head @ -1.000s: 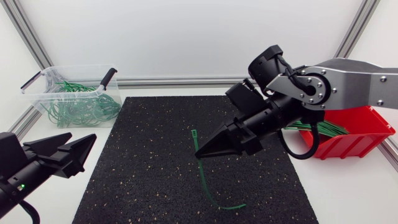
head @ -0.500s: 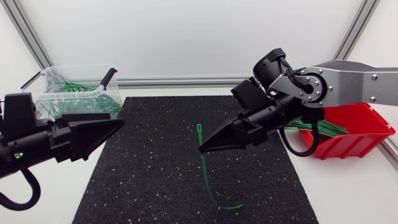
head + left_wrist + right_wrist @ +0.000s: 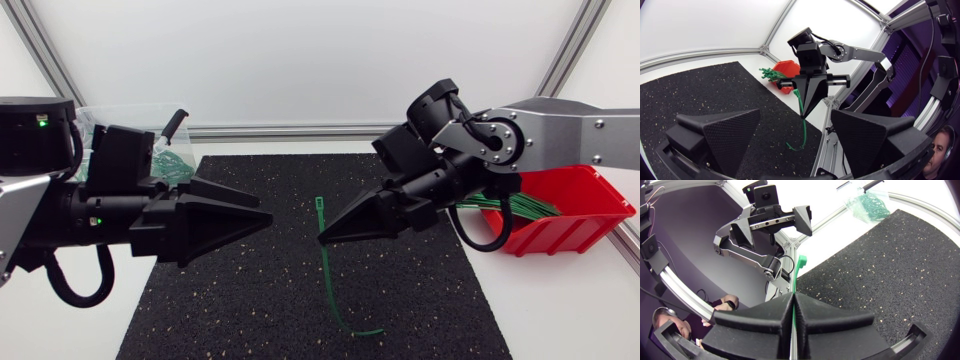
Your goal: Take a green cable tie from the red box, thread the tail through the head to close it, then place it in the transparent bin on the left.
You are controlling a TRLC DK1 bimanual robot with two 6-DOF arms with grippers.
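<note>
My right gripper (image 3: 325, 238) is shut on a green cable tie (image 3: 322, 262) over the middle of the black mat. The tie's head (image 3: 320, 203) sticks up above the fingertips, and its tail hangs down and curls onto the mat. My left gripper (image 3: 262, 218) stands open, pointing at the tie from the left, a short way off. In the left wrist view the tie (image 3: 803, 127) hangs from the right gripper (image 3: 807, 112) ahead of my open left gripper (image 3: 795, 125). The right wrist view shows the tie head (image 3: 800, 262) beyond its shut gripper (image 3: 792, 296), facing the left gripper (image 3: 772, 227).
The red box (image 3: 575, 230) with several green ties sits at the right, behind my right arm. The transparent bin (image 3: 165, 160) with several green ties stands at the back left, mostly hidden by my left arm. The black mat (image 3: 260, 310) covers the table's middle.
My left arm has swung up and to the right, from the front left edge toward the tie, its gripper open throughout. The right gripper has lifted the tie slightly.
</note>
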